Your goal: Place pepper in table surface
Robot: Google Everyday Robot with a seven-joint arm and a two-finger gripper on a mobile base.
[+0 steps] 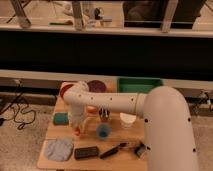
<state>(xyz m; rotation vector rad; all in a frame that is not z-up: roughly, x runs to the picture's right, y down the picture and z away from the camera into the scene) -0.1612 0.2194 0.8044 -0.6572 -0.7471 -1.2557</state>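
One risk: gripper point(77, 125), clamped on pepper point(78, 131) just left of blue cup point(103, 131), could release too high and pepper rolls off table surface point(116, 136).

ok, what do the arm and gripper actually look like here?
The arm is smooth white, made of thick rounded tubular links, with small dark dots along the shells near the joints. No exposed cables, labels or sleeves show. The gripper, at its end above the left half of the table surface, is pale whitish too.
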